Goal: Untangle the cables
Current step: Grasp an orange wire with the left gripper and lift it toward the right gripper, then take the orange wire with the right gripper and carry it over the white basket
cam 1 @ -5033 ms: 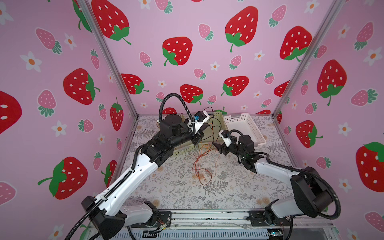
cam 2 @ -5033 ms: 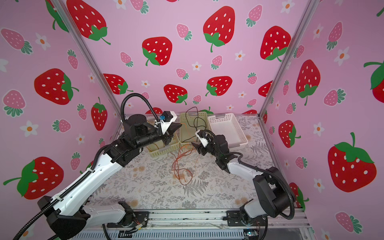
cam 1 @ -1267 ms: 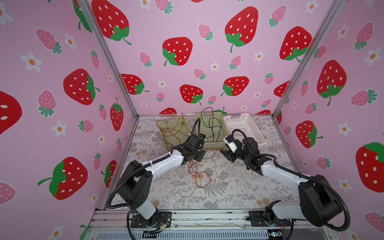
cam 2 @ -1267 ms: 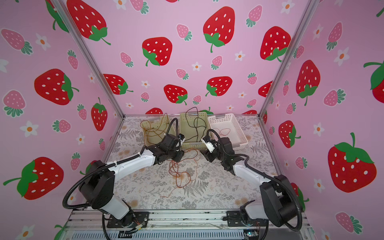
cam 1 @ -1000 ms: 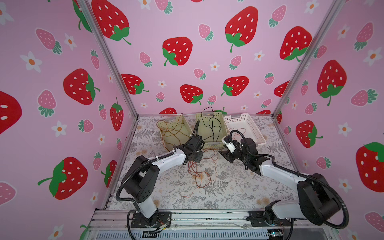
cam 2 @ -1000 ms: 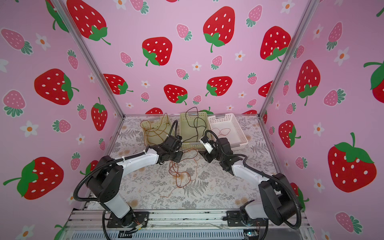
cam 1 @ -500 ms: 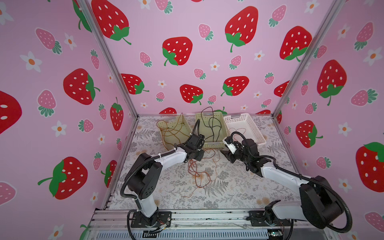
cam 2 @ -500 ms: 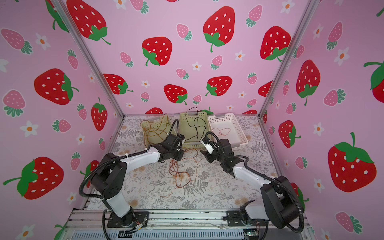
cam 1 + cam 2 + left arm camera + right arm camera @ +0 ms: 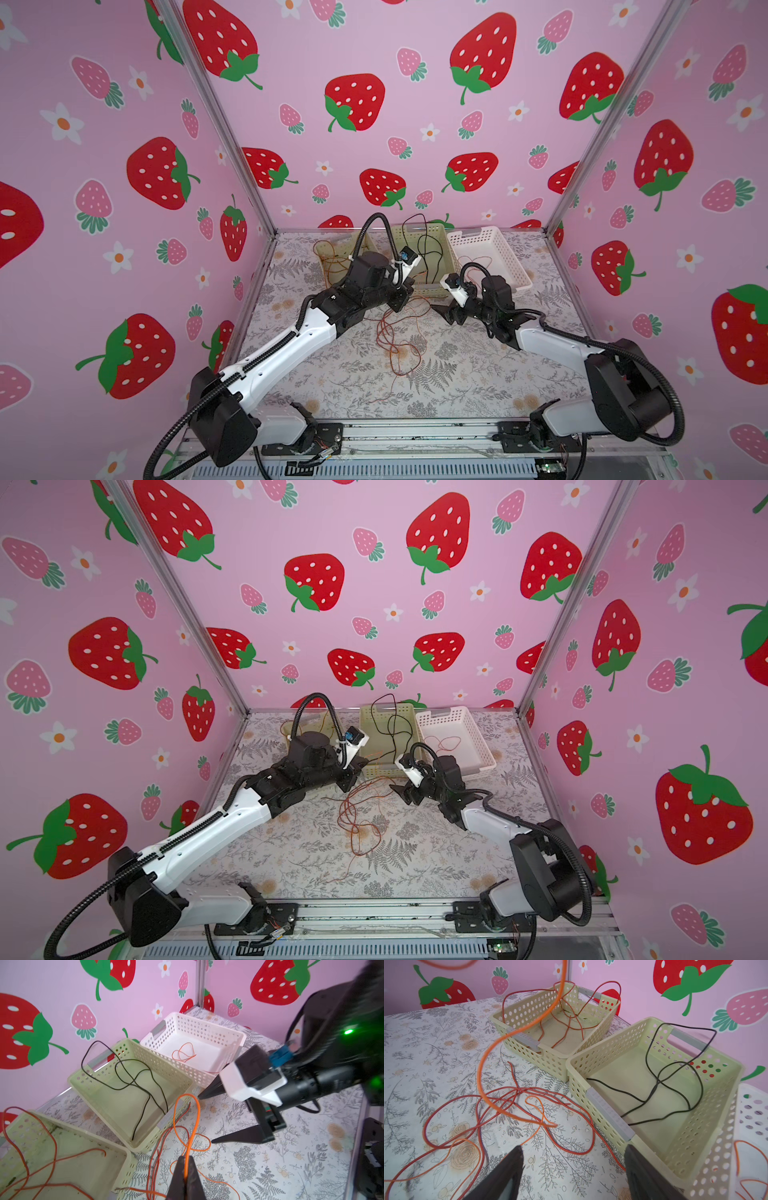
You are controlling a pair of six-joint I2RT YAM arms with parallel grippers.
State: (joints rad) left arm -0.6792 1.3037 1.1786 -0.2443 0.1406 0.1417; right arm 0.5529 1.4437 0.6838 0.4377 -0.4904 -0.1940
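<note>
Perforated plastic baskets (image 9: 542, 1059), glossy cables (image 9: 481, 1076)

Orange cable (image 9: 199, 1108), black cable (image 9: 131, 1084), pale green basket (image 9: 116, 1105), white basket (image 9: 207, 1028)

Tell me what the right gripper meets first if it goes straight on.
Probably the red cables on the mat just ahead of the right gripper; the middle basket's corner sits close beside that line, depth unclear.

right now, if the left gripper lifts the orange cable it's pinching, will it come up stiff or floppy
Probably floppy: the orange cable pinched in the shut left gripper bends in loose loops rather than standing straight. Likely very light, being so thin. It may drag the red cables along, since it crosses them.
</note>
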